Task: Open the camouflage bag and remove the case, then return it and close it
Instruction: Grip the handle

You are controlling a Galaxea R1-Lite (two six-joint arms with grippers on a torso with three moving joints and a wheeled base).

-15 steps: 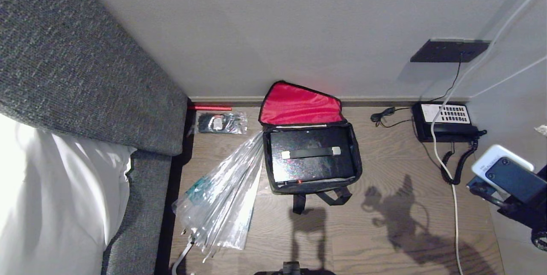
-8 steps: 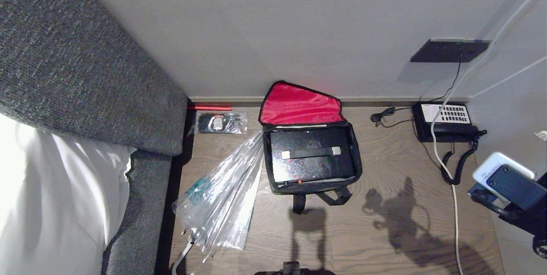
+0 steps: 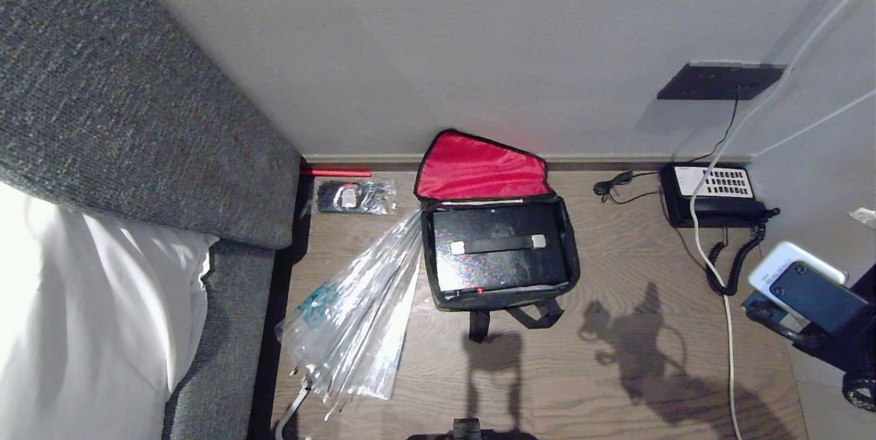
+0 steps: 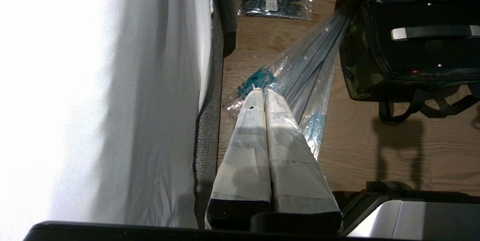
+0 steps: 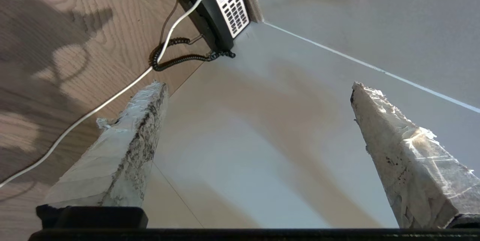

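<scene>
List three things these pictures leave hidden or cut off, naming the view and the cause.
1. Head view: the flat glossy black case has its sides and underside hidden by the camouflage bag walls.
2. Head view: the clear plastic umbrella handle is cut off by the bottom edge.
3. Head view: the right tool's fingers lie mostly beyond the right edge.

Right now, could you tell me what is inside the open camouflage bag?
The case lies flat inside the camouflage bag, handle up, filling it. The red-lined flap stands open behind. Anything beneath the case is hidden.
</scene>
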